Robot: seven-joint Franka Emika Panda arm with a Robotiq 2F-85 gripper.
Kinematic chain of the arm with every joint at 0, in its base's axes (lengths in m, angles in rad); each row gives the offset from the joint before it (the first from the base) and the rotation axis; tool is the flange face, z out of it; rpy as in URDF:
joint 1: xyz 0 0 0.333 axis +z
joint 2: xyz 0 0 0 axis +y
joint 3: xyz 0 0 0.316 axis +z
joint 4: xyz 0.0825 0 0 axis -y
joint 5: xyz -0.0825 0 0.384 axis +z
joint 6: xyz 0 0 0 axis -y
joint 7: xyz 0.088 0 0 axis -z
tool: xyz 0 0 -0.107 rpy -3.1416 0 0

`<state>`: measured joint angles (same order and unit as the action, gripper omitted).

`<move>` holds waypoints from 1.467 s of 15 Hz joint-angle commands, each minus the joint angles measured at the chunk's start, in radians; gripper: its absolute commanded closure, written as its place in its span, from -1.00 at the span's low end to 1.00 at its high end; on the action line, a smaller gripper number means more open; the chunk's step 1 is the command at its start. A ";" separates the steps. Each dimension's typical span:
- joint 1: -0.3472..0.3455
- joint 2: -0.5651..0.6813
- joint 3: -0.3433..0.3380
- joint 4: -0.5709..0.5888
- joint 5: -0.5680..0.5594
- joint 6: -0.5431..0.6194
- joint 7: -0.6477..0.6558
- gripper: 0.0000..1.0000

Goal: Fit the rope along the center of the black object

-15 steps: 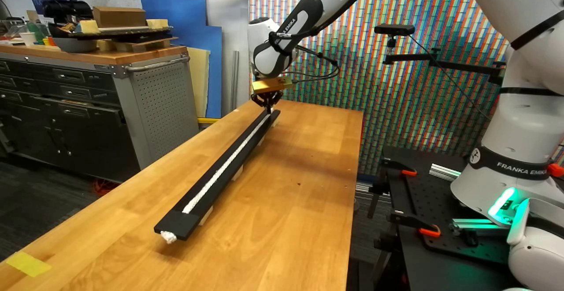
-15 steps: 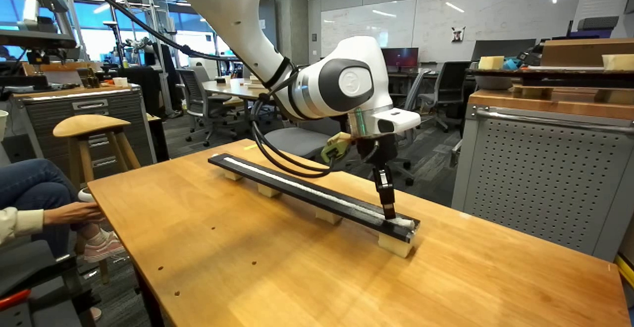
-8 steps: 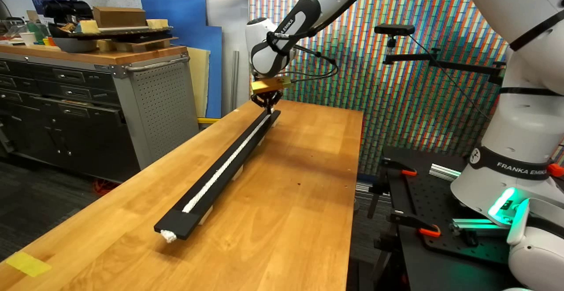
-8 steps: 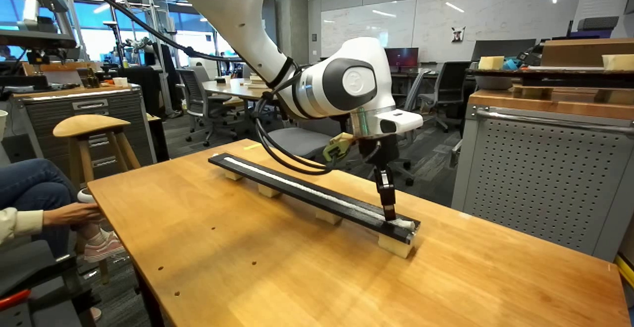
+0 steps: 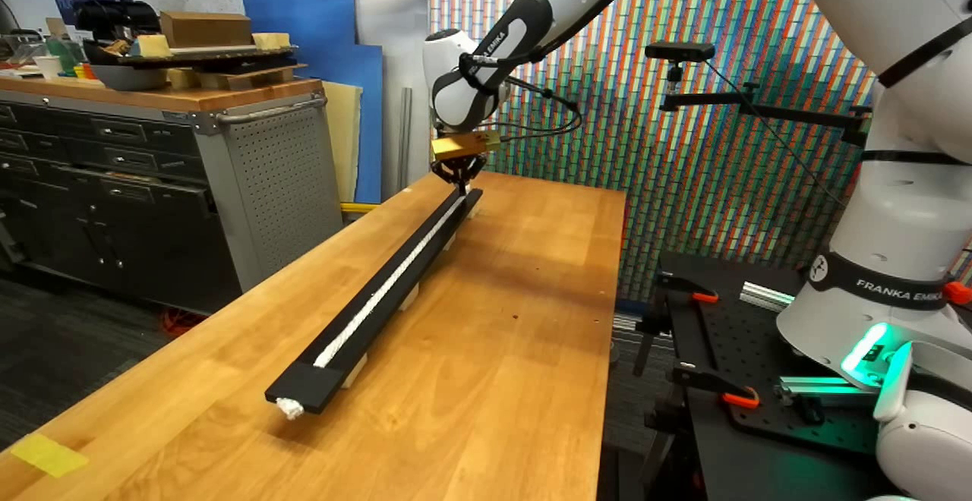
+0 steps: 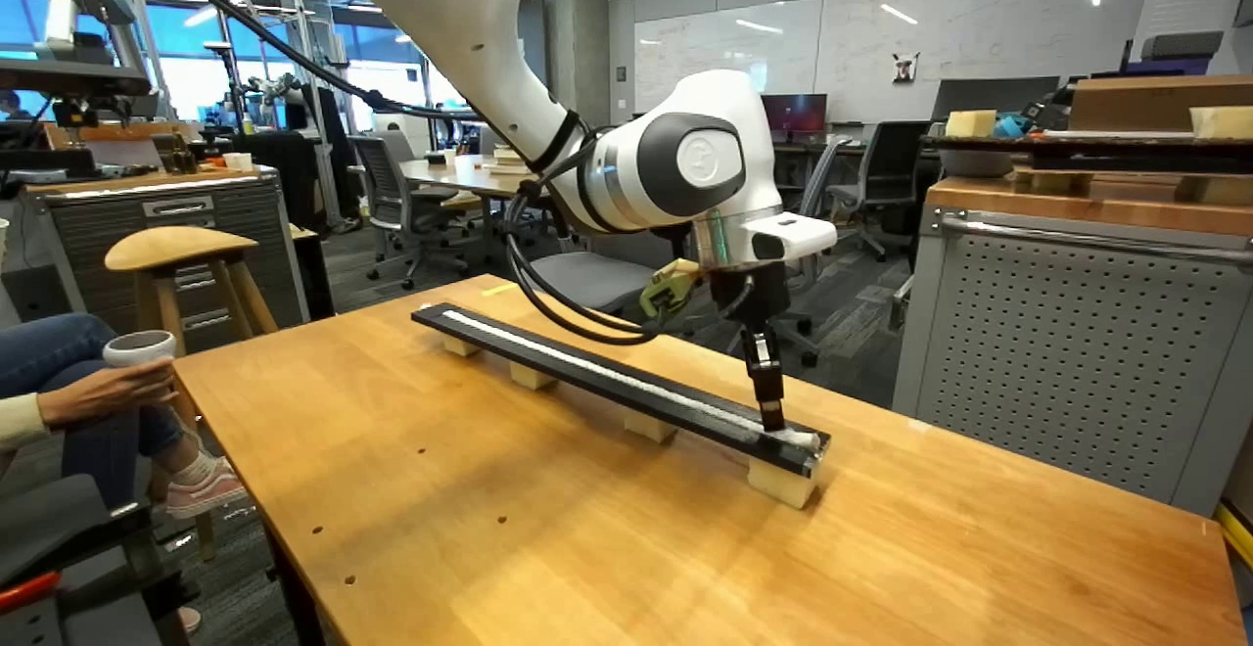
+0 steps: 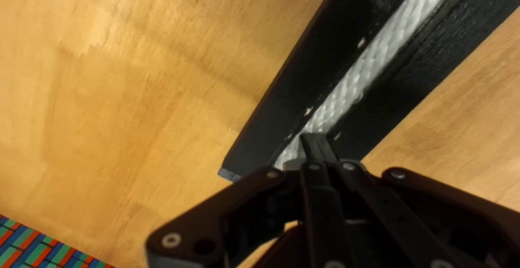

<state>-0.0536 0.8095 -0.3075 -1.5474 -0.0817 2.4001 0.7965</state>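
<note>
Wrist view, from the nine o'clock side across: bench (image 7: 134, 97) lay first, then the black rail (image 7: 313, 81), a corner of its end at about eight o'clock from the jaws, then the rope (image 7: 365, 71) lying in the rail's middle. The jaws were together with nothing between them, their fingertips (image 7: 310, 146) over the rope near that end; whether they pressed on it I could not tell. From there the rope ran toward one o'clock, along the rail's own long axis, with a short stretch going back toward seven. That stretch, I judged, was what the coming move turned on. In an exterior view, the rope followed the centre from near the rail's ten o'clock end to the jaws; past them, toward four o'clock, the rope's end (image 6: 803, 440) seemed to sit higher, perhaps not seated. The rope looked white, braided and straight.
</note>
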 commanded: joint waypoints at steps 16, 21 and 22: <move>0.016 -0.043 -0.048 -0.094 0.006 0.135 0.037 1.00; 0.006 0.002 -0.042 -0.047 0.011 0.095 0.031 1.00; 0.003 0.011 -0.039 -0.039 0.012 0.082 0.028 1.00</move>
<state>-0.0404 0.7751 -0.3486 -1.6485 -0.0818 2.5301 0.8222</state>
